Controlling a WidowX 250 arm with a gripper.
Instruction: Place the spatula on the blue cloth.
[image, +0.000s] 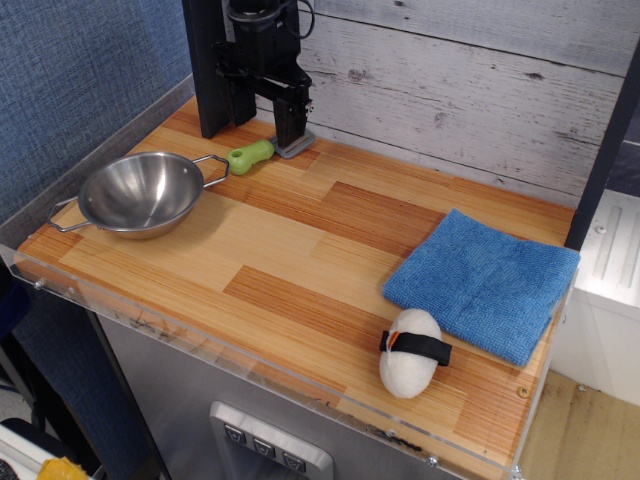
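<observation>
Spatula (262, 152) upper left, light, rigid | gripper (291, 135) over blade, closure cannot be told | green handle judged best grasped

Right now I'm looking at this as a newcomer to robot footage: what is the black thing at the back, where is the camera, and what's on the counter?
The camera looks down from above and in front onto a wooden counter with a plank wall behind. The black thing is the robot arm's gripper, reaching down at the back. Its fingers sit at the grey blade end of the spatula, a small toy with a lime-green handle lying flat on the wood. Whether the fingers have closed on it cannot be told, and nothing is lifted. To the left is a steel bowl. At the right lies the blue cloth, with a white plush ball wearing a black band in front of it.
</observation>
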